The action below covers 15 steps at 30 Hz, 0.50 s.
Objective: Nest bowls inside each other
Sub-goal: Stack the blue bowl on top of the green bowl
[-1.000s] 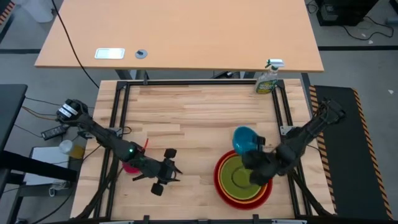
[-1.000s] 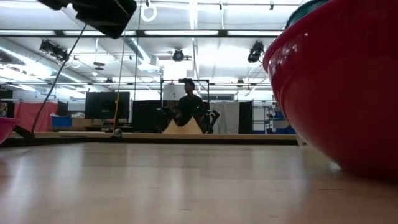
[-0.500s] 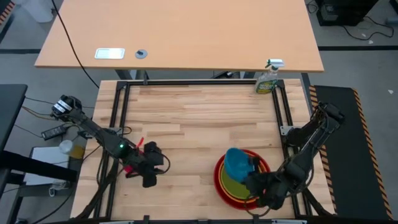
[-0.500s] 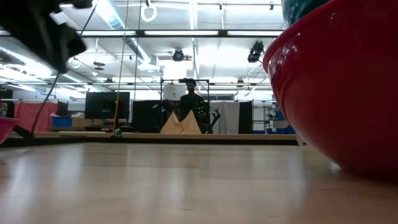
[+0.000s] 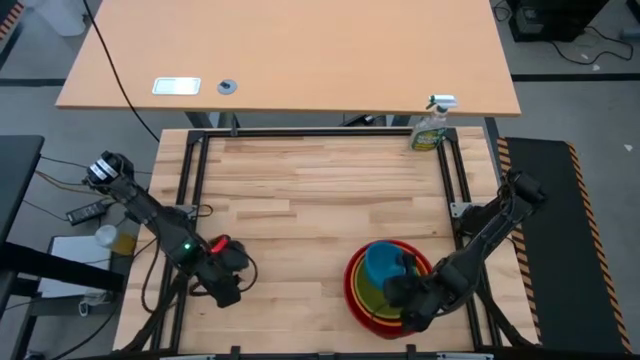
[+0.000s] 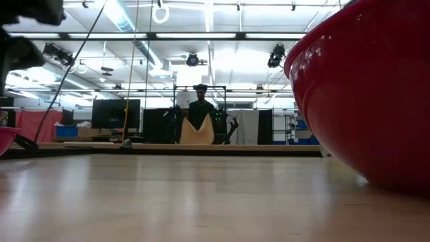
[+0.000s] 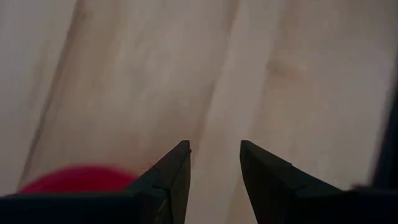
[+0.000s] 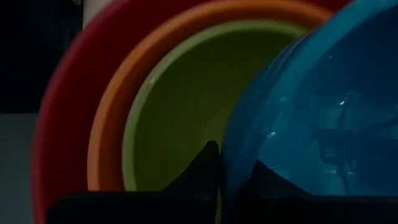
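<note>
Beside the left gripper (image 5: 232, 270), on the side toward its own arm, sits the smallest round magenta-pink plastic bowl (image 5: 213, 246), hidden under the dark wrist in the high view. The left wrist view shows the two dark fingers (image 7: 171, 175) parted with bare wooden table (image 7: 249, 74) in the gap and the pink rim just outside one finger, so nothing is held; the bowl lies to one flank of the fingers, not between them, and I judge that offset is what any grasp there must correct. Farther right, the stack stands near the table's front right corner: the large round red plastic bowl (image 5: 354, 292) holds the orange plastic bowl (image 8: 102, 134), which holds the lime green plastic bowl (image 8: 171, 134). Over it, the right gripper (image 5: 405, 291) is pinched shut on the wall of the round blue plastic bowl (image 5: 381, 262), one finger inside and one outside. That bowl hangs tilted within the green bowl's rim, seemingly not yet seated. The right arm is plainly nearer the stack, the left nearer the pink bowl.
</note>
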Each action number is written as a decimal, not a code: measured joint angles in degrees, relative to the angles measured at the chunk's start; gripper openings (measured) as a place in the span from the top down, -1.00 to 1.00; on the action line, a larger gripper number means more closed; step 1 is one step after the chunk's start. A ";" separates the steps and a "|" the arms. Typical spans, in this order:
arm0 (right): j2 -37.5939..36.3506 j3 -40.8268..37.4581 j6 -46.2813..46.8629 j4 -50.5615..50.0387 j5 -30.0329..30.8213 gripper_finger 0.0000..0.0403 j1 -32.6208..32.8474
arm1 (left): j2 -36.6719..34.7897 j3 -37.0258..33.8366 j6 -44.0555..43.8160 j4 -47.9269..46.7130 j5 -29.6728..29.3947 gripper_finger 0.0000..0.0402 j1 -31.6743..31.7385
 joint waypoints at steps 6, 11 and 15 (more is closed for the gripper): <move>3.14 0.00 1.94 -0.29 -3.86 0.71 -2.12 | 1.86 0.00 -5.24 -9.34 0.11 0.29 -0.03; 4.58 0.00 5.11 -0.53 -5.77 0.50 -3.42 | 1.77 0.00 -8.92 -11.90 0.25 0.29 -0.05; 4.48 0.00 7.55 -0.59 -5.78 0.25 -4.06 | 2.10 0.00 -13.76 -14.23 2.66 0.29 -0.05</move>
